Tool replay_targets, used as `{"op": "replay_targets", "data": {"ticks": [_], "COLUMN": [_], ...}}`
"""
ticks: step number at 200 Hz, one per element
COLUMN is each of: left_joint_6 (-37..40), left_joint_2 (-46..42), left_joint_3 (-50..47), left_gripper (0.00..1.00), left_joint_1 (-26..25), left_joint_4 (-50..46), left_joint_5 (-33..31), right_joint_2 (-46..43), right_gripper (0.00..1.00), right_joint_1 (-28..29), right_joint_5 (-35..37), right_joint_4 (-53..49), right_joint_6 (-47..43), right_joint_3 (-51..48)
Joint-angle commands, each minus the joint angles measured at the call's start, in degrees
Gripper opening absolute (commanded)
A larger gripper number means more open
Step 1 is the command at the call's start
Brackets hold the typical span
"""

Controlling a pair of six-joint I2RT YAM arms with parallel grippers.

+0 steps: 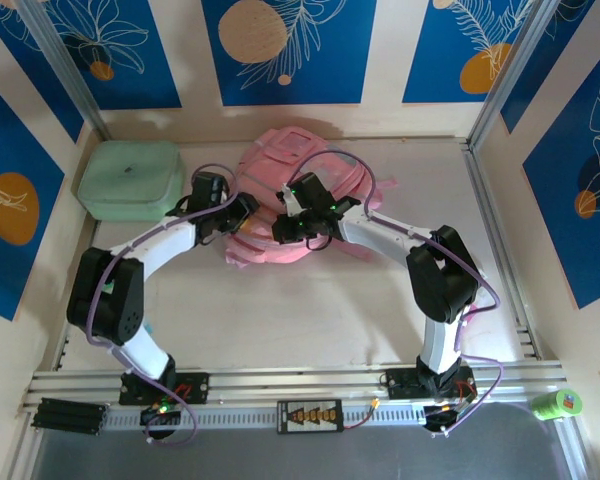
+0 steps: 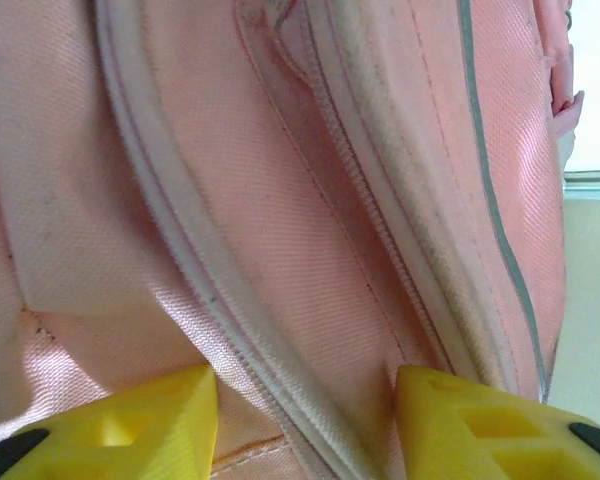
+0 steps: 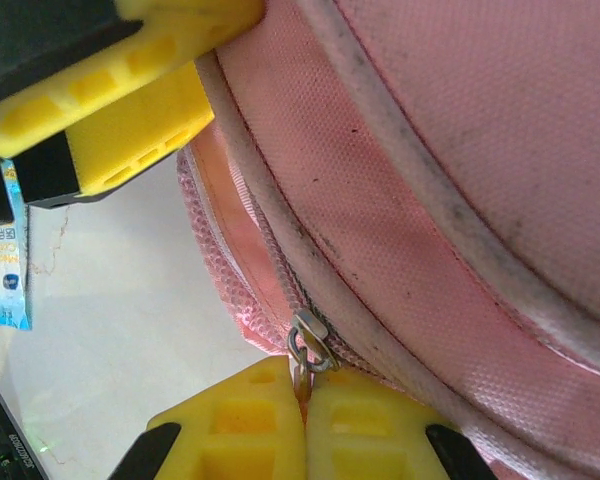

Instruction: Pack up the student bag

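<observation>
Yellow fingers of the right gripper (image 3: 305, 390) were pressed together on the zip pull (image 3: 308, 345) at the bag's (image 3: 460, 200) lower edge. Left gripper (image 2: 305, 420) fingers stood spread astride a piped seam (image 2: 183, 270), with fabric filling the gap; whether they pinched it could not be told. The bag lay flat at the table's (image 1: 280, 310) far middle, beside a green case (image 1: 130, 180).

Risks, as I judged them:
- The small pull could slip from the pinch under a skewed tug.
- Without a firm left hold, the soft bag would drag along instead of unzipping.
- Loose fabric might jam the teeth.
</observation>
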Motion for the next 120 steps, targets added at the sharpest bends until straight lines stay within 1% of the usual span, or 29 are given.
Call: {"op": "replay_targets", "data": {"ticks": [1, 14, 30, 57, 93, 120], "left_joint_6": [-1.2, -1.3, -1.1, 1.3, 3.3, 4.8], "left_joint_2": [2.0, 2.5, 2.1, 0.4, -1.4, -1.7], "left_joint_3": [2.0, 2.2, 2.4, 3.1, 3.3, 3.3], "left_gripper": [0.4, 0.31, 0.17, 0.0, 0.0, 0.0], "left_joint_1": [-1.1, -1.2, -1.2, -0.8, 0.4, 1.0], "left_joint_4": [2.8, 2.6, 1.7, -1.0, -2.8, -3.4], "left_joint_5": [1.3, 1.6, 0.9, -1.8, -3.0, -2.5], "right_joint_2": [-0.5, -0.8, -1.7, -5.2, -10.4, -12.0], "right_gripper": [0.0, 0.0, 0.0, 0.0, 0.0, 0.0], "right_joint_1": [1.2, 1.1, 0.9, -0.8, -2.3, -5.1], "right_joint_5": [-1.7, 0.4, 3.9, 8.7, 18.0, 20.2], "right_joint_4": [0.4, -1.0, -3.1, -5.3, -8.4, -9.3], "right_joint_6": [-2.1, -2.2, -2.6, -2.9, -4.8, -5.0], "right_joint_3": [2.6, 2.3, 1.6, -2.7, -9.5, -12.2]}}
